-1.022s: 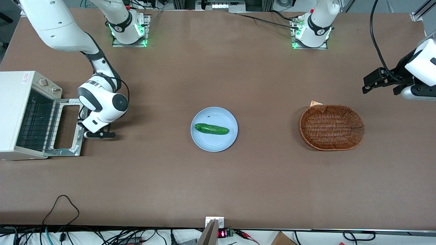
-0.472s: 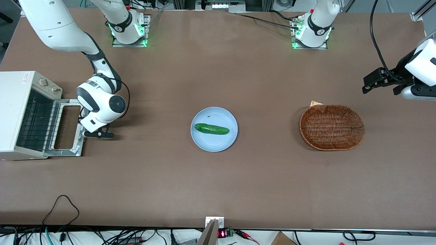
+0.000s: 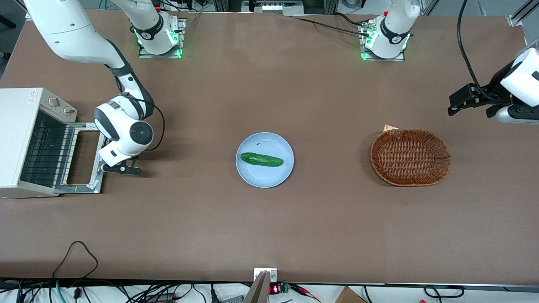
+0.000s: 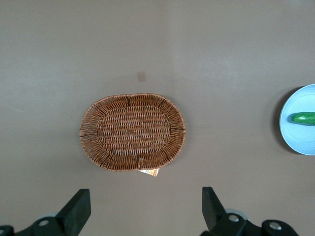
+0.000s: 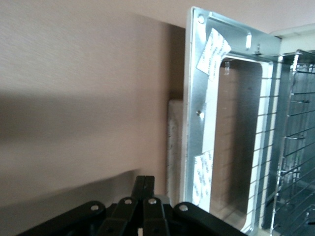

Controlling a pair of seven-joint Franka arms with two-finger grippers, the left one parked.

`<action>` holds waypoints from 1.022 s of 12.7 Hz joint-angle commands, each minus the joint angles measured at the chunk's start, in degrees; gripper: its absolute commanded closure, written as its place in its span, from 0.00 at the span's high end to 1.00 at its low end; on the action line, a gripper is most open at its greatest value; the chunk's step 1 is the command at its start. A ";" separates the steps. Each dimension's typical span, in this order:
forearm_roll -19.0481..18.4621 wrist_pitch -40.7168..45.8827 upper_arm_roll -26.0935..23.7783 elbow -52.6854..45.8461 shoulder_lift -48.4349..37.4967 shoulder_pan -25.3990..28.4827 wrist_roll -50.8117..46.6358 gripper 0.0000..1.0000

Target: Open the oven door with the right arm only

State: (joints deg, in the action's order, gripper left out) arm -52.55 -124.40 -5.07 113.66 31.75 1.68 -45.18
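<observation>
The cream-white oven (image 3: 19,126) stands at the working arm's end of the table, with two knobs and its wire rack (image 3: 44,153) showing. The oven door (image 3: 79,188) lies folded down flat in front of the oven, also in the right wrist view (image 5: 193,123). Its pale bar handle (image 5: 173,147) runs along the door's outer edge. The right arm's gripper (image 3: 122,169) is shut and empty, low over the table just beside the handle edge. Its fingers (image 5: 141,186) are pressed together.
A light blue plate (image 3: 252,176) with a green cucumber (image 3: 261,159) sits mid-table. A wicker basket (image 3: 409,157) with a card under its rim lies toward the parked arm's end, and also shows in the left wrist view (image 4: 133,131). Cables hang at the table's near edge.
The right arm's wrist has turned and shifted slightly. The shut gripper stays beside the door's handle edge. The door lies flat as before.
</observation>
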 commanded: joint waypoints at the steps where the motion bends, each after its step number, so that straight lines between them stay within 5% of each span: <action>1: 10.84 4.32 -1.00 -2.29 -3.79 -0.37 9.28 0.02; 2: 16.81 8.51 -1.09 -5.61 -4.24 -0.37 14.63 0.08; 6: 31.78 24.70 -1.09 -18.45 -4.33 -0.46 26.98 0.99; 13: 48.85 35.27 -0.65 -26.65 -10.46 -0.81 28.04 0.99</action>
State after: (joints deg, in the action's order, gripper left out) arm -6.97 -90.99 -5.59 87.24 24.80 1.54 -18.78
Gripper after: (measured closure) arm 0.004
